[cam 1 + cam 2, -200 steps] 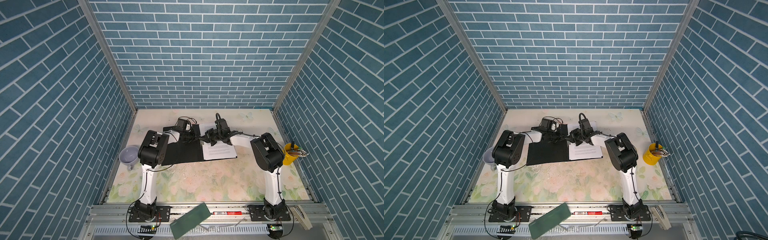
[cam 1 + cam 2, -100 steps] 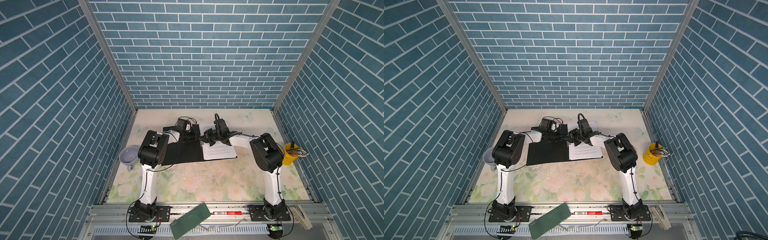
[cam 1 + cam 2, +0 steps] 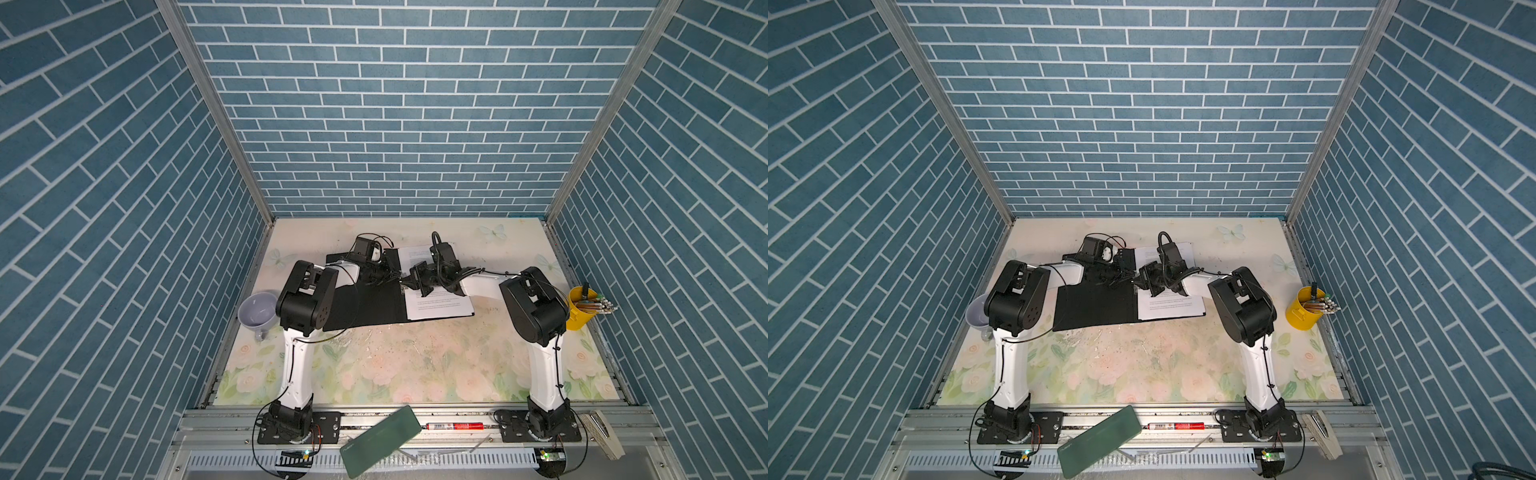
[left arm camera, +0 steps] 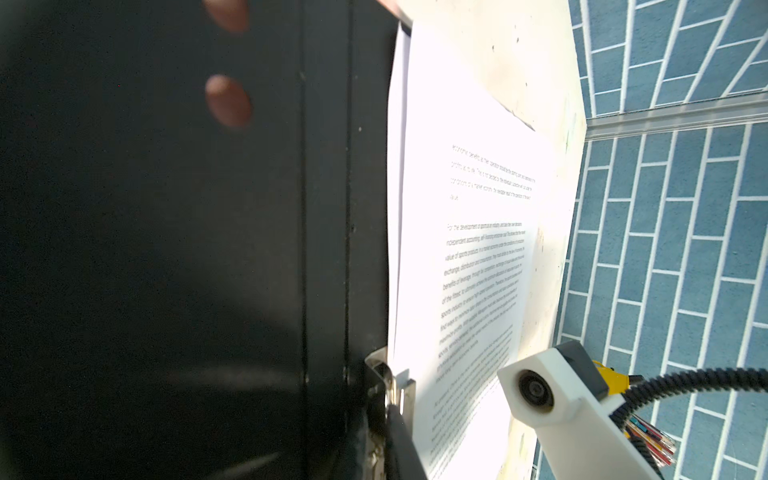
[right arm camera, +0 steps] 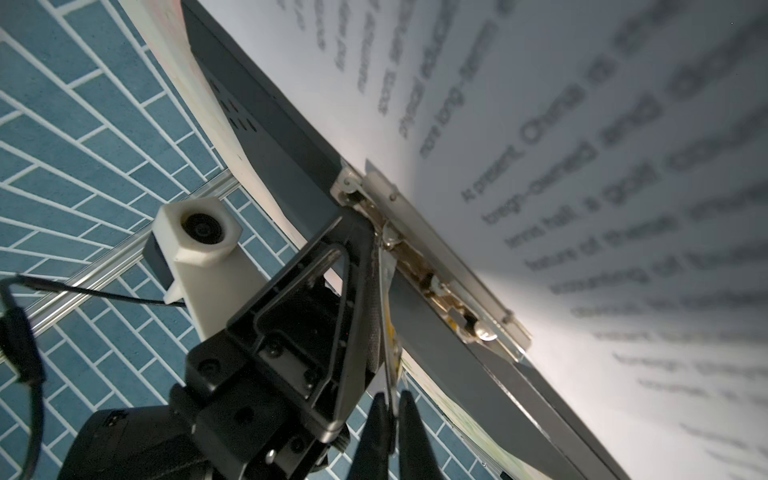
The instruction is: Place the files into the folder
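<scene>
Item: folder (image 3: 365,303), one, lying open and flat at the far middle of the flowered table (image 3: 415,365), black inside facing up. Item: files (image 3: 440,305), white printed sheets stacked on the folder's right half, their left edge along the spine. I cannot tell how many sheets there are, nor whether that edge sits under the clip. Item: metal spine clip (image 5: 436,274), fixed along the spine just beside the sheets' edge, its thin lever (image 5: 388,291) raised off the folder. Item: my left pincer (image 3: 394,276), reaching in from the left over the black leaf, jaws narrow, one pad lying flat along the lever and closed on it. Item: my right pincer (image 5: 392,411), reaching in from the right over the sheets, jaws pinched tight on the free end of the same lever. The two pincers are nearly touching. Sundries, well apart from the folder: grey mug (image 3: 257,309) at the table's left edge; yellow pot of pens (image 3: 582,309) at its right edge; dark green slab (image 3: 380,440) and red marker (image 3: 455,426) on the front rail.
</scene>
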Controlling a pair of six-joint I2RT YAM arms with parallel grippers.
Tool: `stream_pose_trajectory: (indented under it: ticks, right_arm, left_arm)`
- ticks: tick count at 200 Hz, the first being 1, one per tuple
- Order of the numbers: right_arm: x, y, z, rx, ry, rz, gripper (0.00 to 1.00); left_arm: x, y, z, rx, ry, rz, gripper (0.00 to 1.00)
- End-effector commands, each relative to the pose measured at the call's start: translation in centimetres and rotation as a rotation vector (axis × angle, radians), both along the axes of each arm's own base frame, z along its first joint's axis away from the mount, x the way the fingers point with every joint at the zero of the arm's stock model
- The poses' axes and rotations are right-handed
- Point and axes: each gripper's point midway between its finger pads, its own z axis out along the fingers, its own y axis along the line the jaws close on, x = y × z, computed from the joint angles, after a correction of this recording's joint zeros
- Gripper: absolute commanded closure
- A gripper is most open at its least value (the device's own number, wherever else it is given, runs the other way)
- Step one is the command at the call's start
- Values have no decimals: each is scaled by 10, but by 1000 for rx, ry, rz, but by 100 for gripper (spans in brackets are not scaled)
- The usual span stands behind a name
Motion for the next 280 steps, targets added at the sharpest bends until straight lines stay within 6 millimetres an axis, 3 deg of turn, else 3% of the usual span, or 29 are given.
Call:
stream_pose_trajectory:
  ticks: [1, 73, 180, 280]
  right_arm:
    - [-15, -7, -3, -16, 46, -3, 93]
    - [-26, -17, -19, -70, 2, 65, 98]
    - [-56, -63, -73, -269, -26, 243, 100]
    - [-73, -102, -133, -343, 42, 234, 100]
  left_arm:
    - [-29, 13, -41, 87, 138, 10, 87]
    - [-32, 15, -46, 133, 168, -21, 87]
    - [-35, 15, -54, 172, 197, -43, 87]
    - [-34, 11, -55, 157, 202, -53, 87]
